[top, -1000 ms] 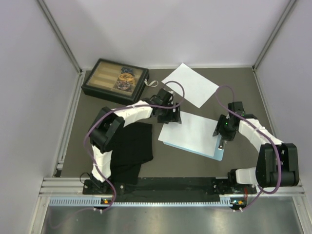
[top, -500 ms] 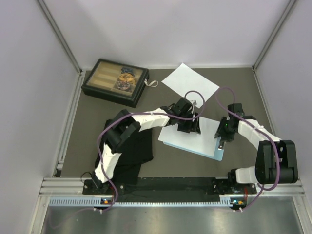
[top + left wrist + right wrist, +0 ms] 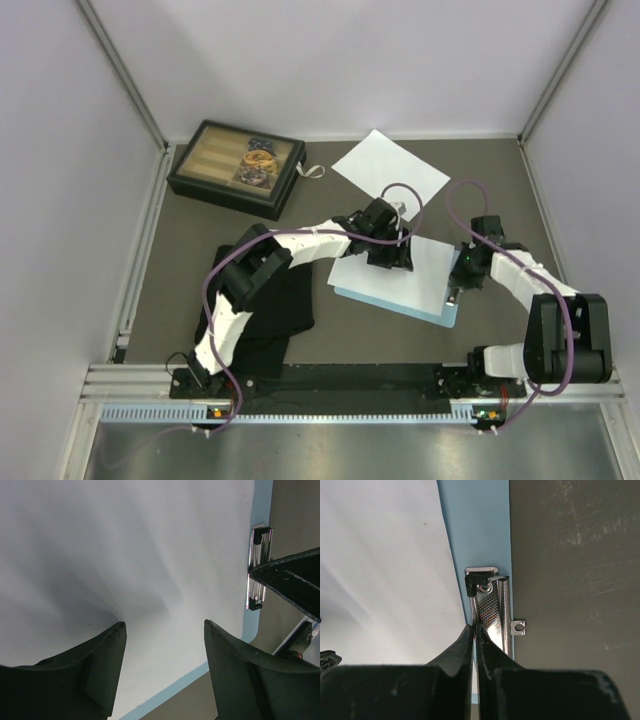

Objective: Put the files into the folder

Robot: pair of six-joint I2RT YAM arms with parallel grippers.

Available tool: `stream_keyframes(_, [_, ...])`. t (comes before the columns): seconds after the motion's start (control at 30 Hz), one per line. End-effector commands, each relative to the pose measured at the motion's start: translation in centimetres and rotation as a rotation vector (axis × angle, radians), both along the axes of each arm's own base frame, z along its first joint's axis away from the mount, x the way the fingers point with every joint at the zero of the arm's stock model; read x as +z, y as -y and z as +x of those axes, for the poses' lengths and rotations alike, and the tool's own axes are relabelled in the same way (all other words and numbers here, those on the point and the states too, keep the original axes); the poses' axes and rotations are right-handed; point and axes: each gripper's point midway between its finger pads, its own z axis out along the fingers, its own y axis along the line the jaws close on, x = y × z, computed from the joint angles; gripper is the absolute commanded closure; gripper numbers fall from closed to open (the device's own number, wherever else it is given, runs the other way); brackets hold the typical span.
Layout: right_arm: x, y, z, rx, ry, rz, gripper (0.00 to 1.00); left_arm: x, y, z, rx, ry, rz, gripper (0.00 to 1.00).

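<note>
One sheet (image 3: 420, 268) lies on the folder (image 3: 452, 318), unclipped; the left gripper (image 3: 164, 625) is wide above it, and the right gripper (image 3: 474, 627) is pinched shut at the clip (image 3: 492, 605). Next, the clip probably needs lifting.

The folder (image 3: 452, 318) is coloured light blue. Its clip (image 3: 492, 617) is finished in shiny silver, patterned with a fine dotted mesh and tipped with a small black piece. One file (image 3: 420, 280) and the other file (image 3: 390, 172) are both seen in plain, unmarked white. The table (image 3: 400, 345) is coloured a dull grey-brown, marked with pale scuffs. The cloth (image 3: 270, 310) is solid black. The box (image 3: 237, 167) is framed in black, with tan striped compartments. The left arm (image 3: 300, 240) and right arm (image 3: 520, 270) are clad in white and black, with purple cables (image 3: 207, 290). The left gripper (image 3: 165, 630) is seen in dark green-black.
</note>
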Motion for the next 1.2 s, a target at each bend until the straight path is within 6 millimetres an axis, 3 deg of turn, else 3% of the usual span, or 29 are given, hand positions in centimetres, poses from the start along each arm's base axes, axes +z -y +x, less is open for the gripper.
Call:
stream_keyframes(0.0, [-1.2, -0.3, -0.1, -0.003, 0.016, 0.021, 1.0, -4.4, -3.5, -1.3, -0.008, -0.034, 0.159, 0.31])
stream_keyframes(0.13, [-0.2, -1.4, 0.5, 0.054, 0.088, 0.075, 1.0, -4.3, -4.1, -2.3, -0.036, -0.046, 0.164, 0.31])
stream_keyframes(0.3, [1.3, -1.3, 1.0, 0.023, 0.163, 0.164, 1.0, -4.8, -4.9, -3.3, -0.053, -0.071, 0.173, 0.31])
stream_keyframes(0.57, [2.8, -1.7, 1.5, 0.041, 0.28, 0.275, 1.0, -4.1, -4.6, -3.3, -0.067, -0.063, 0.157, 0.3])
stream_keyframes(0.9, [6.2, -2.6, 2.4, 0.08, 0.499, 0.416, 1.0, -6.3, -5.5, -3.9, -0.075, -0.108, 0.191, 0.3])
stream_keyframes(1.17, [8.3, -4.2, 2.7, 0.162, 0.597, 0.504, 1.0, -6.0, -5.3, -4.0, -0.086, -0.115, 0.183, 0.3])
